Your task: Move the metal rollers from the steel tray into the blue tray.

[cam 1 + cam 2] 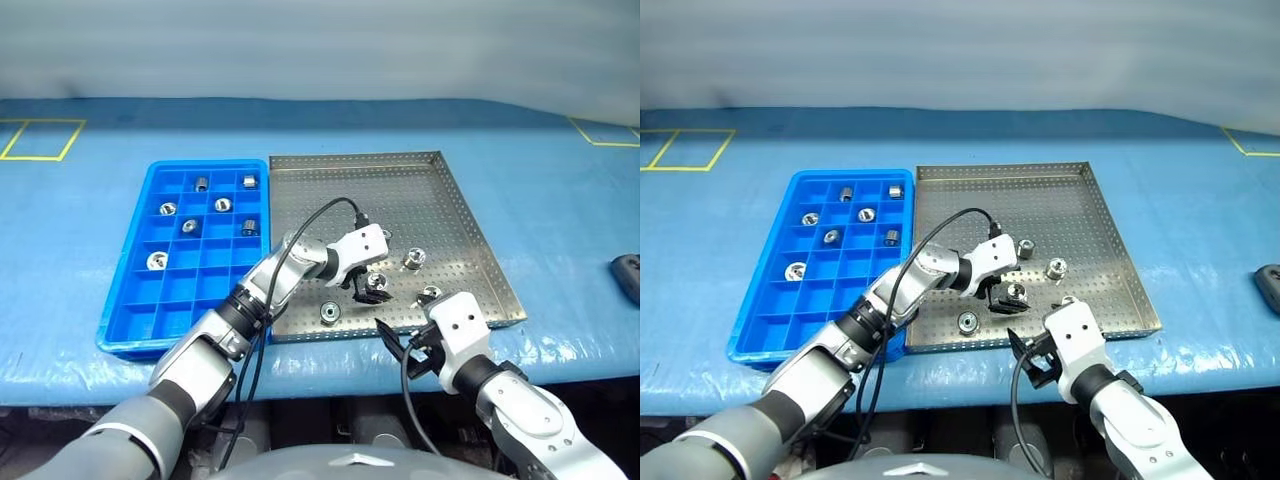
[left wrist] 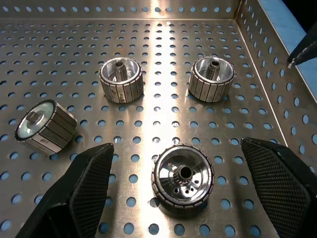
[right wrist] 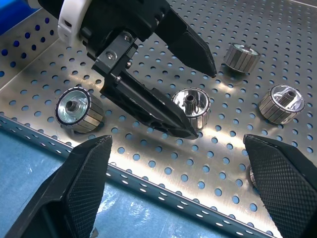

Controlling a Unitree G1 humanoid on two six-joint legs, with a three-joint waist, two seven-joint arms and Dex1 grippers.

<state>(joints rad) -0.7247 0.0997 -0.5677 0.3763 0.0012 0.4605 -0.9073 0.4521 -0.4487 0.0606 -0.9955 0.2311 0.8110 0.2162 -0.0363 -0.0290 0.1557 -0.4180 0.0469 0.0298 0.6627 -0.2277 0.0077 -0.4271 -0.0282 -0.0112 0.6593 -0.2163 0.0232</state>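
Rollers split between two homes right now: seven sit in the blue tray point(image 1: 130, 300), and you've got several left on the steel tray point(image 1: 440, 190). Your left gripper point(image 1: 368, 290) is down over the near part of that tray, fingers spread wide, and one roller point(image 2: 183, 180) stands right in the gap between them. That's your target. It sits on its flat end, bore pointing up, so its axis runs vertical and the fingers would close across the ribbed wall, not along it. From the right wrist view you can see the two black fingers straddling it, one fingertip point(image 3: 185, 130) low beside it and apparently touching nothing yet.

Your right gripper point(image 1: 405, 350) hangs at the tray's near edge, fingers also spread and empty, well placed to stay out of this. The left arm is clearly the nearer one, and the blue tray lies on its side too.

Other rollers sit close: one point(image 1: 328, 313) nearer you by the rim, two point(image 1: 412, 259) farther on, another point(image 1: 429, 295) beside the right wrist. I'd judge the grasp is all but lined up; settle a touch lower, then squeeze.
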